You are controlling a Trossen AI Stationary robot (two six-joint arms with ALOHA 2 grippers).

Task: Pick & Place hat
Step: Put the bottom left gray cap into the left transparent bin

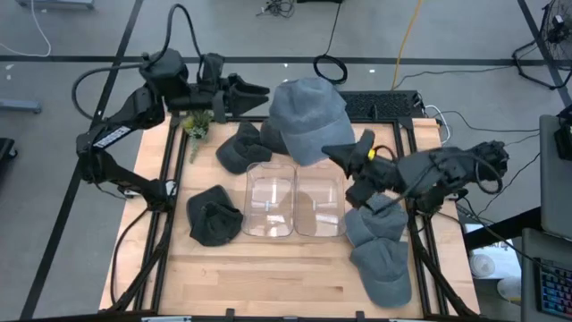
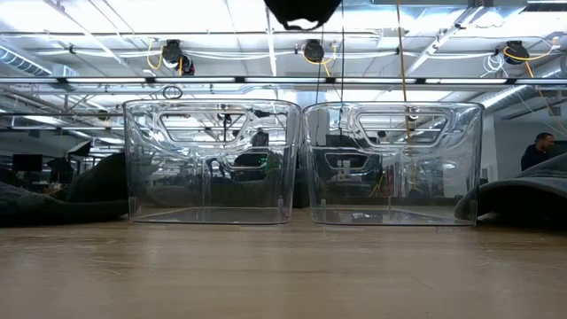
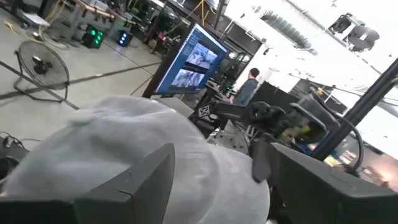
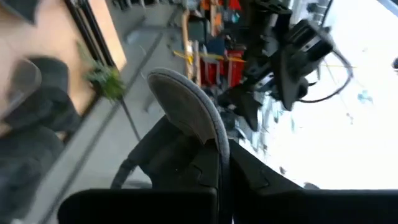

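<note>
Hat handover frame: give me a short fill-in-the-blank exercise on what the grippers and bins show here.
1. The right gripper is shut on the brim of the lifted ____ hat.
2. The left gripper, beside that hat, has its fingers ____.
3. The two clear bins on the table hold ____ hats.
4. Right of the bins, ____ gray hats lie on the table.

Missing words: gray; open; no; two
</note>
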